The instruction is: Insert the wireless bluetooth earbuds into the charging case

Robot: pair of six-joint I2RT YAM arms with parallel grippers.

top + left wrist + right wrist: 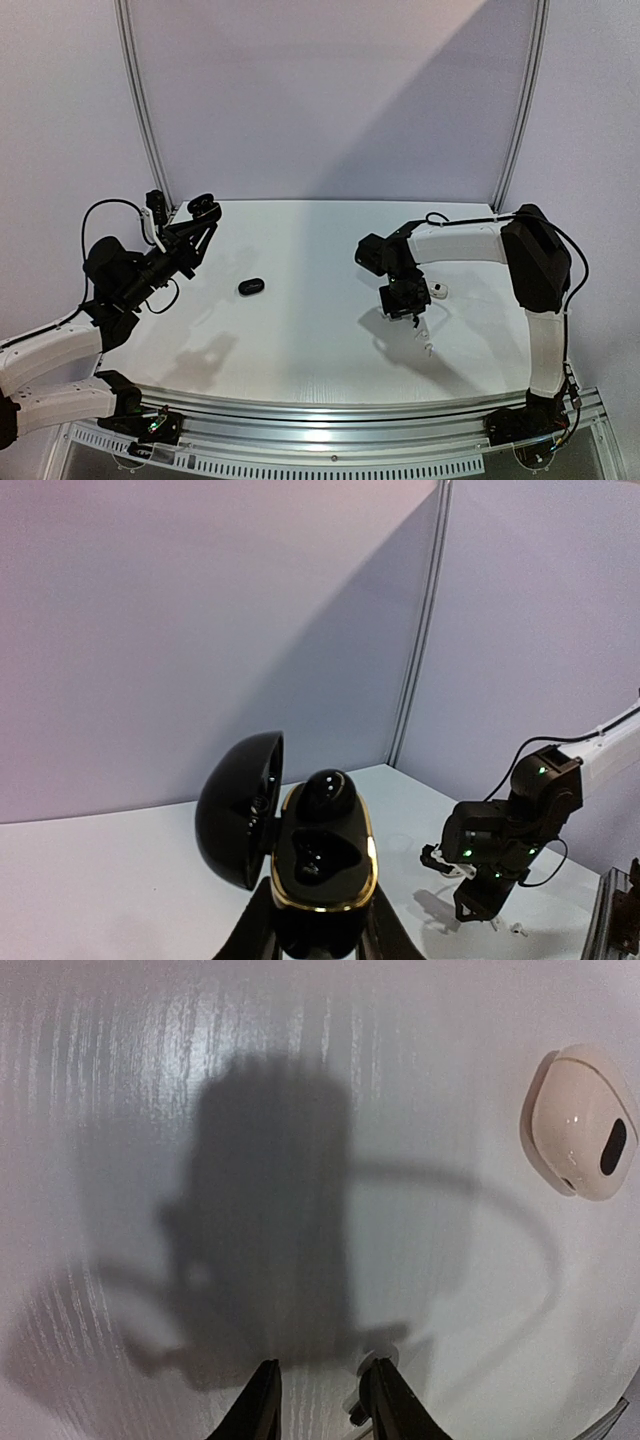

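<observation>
Black charging case [322,865] is being held up open by left gripper [318,930], jaws clamped on its base, lid [238,810] swung left. One black earbud [327,795] is being carried in its upper pocket. Right gripper [322,1410] is being held just over table [120,1060], jaws slightly apart, an earbud between them. White earbud [580,1125] is lying on table, off to the fingers' right. Another black case [251,286] is lying mid-table.

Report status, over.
Left end effector shut on open black case, one black bud seated. Right end effector open, low over table; white bud alongside. Small black item mid-table, not obstructing.
</observation>
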